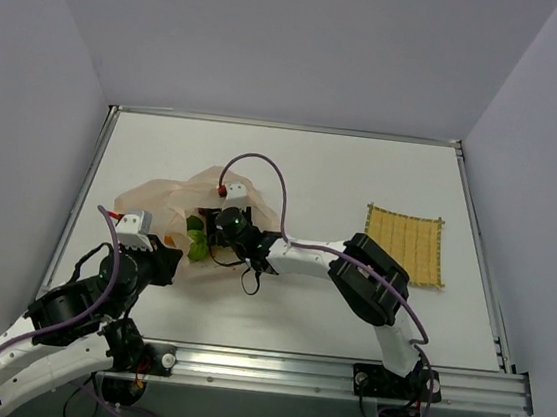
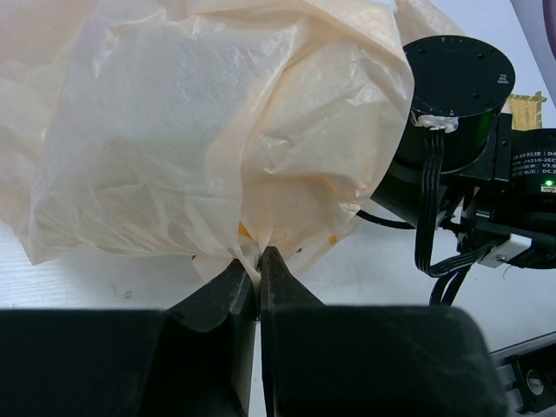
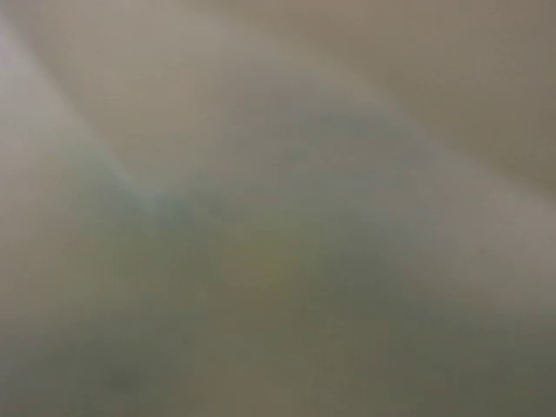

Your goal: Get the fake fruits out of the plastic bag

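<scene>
Slippage at the pinch is the first worry. The left hand (image 2: 259,259) is clenched on a thin gathered fold of the plastic bag (image 2: 217,130), well above the tabletop (image 2: 104,282). So little film sits between its fingers that a tug from the other arm could pull it free. The bag would then slide along with the fruit rather than give it up.

The right hand (image 1: 216,244) reaches into the bag's mouth from the right. In the overhead view, two green patches of the fake fruits (image 1: 197,248) show at that opening. Its own wrist view gives only a grey-green blur, probably film or fruit pressed close to the lens, so I cannot tell whether its fingers are released or closed on anything. That blindness is the second risk: it may catch plastic along with a fruit, or nudge a round one deeper.

The grape bunch and the mango-like piece are not visible, so I judge most of the task is not yet done.
</scene>
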You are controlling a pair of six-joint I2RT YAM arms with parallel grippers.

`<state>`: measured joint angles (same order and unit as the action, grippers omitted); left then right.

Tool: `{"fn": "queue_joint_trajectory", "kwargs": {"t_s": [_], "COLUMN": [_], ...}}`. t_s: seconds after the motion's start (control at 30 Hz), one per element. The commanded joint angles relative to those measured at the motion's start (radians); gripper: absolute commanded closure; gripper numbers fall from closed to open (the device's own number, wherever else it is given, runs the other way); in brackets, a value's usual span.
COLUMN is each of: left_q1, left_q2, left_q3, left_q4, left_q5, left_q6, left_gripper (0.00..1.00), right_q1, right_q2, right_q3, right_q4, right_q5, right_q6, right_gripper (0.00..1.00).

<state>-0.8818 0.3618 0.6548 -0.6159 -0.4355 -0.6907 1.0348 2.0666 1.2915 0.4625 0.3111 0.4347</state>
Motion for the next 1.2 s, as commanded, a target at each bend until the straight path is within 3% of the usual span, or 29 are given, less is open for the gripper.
{"fn": "queue_joint_trajectory", "kwargs": {"t_s": [0.0,0.2,0.7,1.0,1.17], "left_q1": [-0.003,-0.003,-0.003,-0.003,-0.003], "left_q2": [-0.004,-0.003,0.02,0.029,0.035], "left_q3": [0.017,0.012,0.023,0.028,0.037], "left_q4": [-0.002,-0.001,0.042,0.041,0.042], "left_q5": [-0.011,-0.019,-0.035,-0.037,-0.046], "left_q6": [-0.007,-0.01,0.013,0.014,0.034], "left_gripper": [0.98,0.98,0.98,0.98,0.98], "right_q1": [0.002,0.044,0.13,0.122,0.047], "right_q2": [-0.023,-0.169,-0.563,-0.816,-1.0], "right_q3": [0.023,-0.073,-0.268,-0.313,-0.374], "right_q4": [-0.001,0.031,0.027,-0.001,-0.071], "right_q5": [0.023,0.045,0.008,-0.033,0.022], "right_q6": [-0.017,-0.042,-0.028,-0.033,-0.039], "right_gripper": [0.72,0.77,0.78,0.78,0.79]}}
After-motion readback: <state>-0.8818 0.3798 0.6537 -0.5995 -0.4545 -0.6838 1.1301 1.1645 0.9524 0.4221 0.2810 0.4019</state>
